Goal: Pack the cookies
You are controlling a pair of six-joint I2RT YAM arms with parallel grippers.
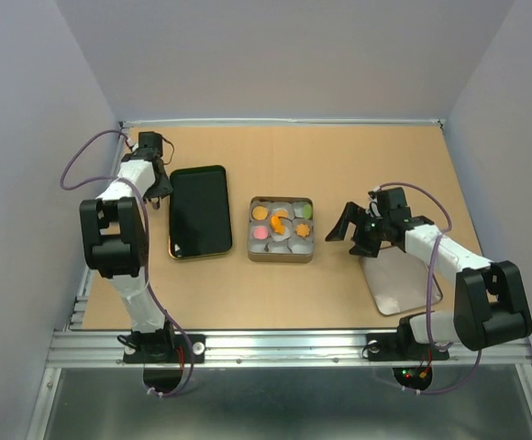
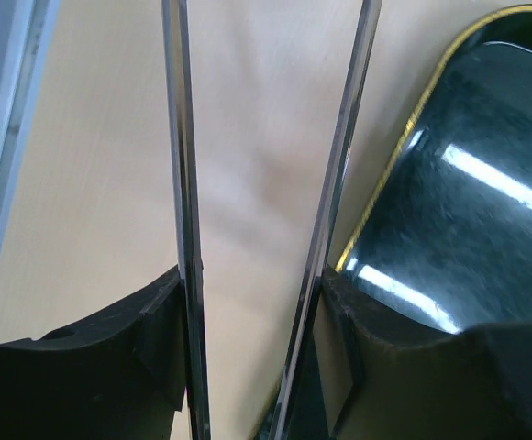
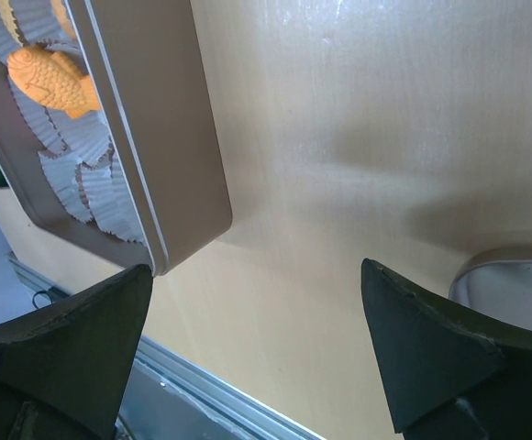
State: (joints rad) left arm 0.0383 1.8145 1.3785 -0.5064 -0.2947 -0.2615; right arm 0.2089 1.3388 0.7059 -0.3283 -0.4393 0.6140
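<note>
An open tin [image 1: 282, 256] stands mid-table, lined with white paper cups. In it lie cookies: an orange round one [image 1: 260, 213], an orange one [image 1: 281, 220], a yellow-green one [image 1: 304, 212], a pink one [image 1: 259, 233] and an orange star [image 1: 302, 230]. The right wrist view shows the tin's corner [image 3: 179, 183] and an orange fish cookie [image 3: 50, 81]. My right gripper [image 1: 349, 233] [image 3: 257, 268] is open and empty, just right of the tin. My left gripper [image 1: 160, 188] [image 2: 261, 183] is part open and holds metal tongs, low over the table at the left edge of the black lid [image 1: 199, 212] [image 2: 468, 211].
A flat grey tray [image 1: 399, 286] lies under my right arm near the front edge; its rim shows in the right wrist view [image 3: 514, 275]. Walls enclose the table on the left, back and right. A metal rail [image 1: 293, 344] runs along the front.
</note>
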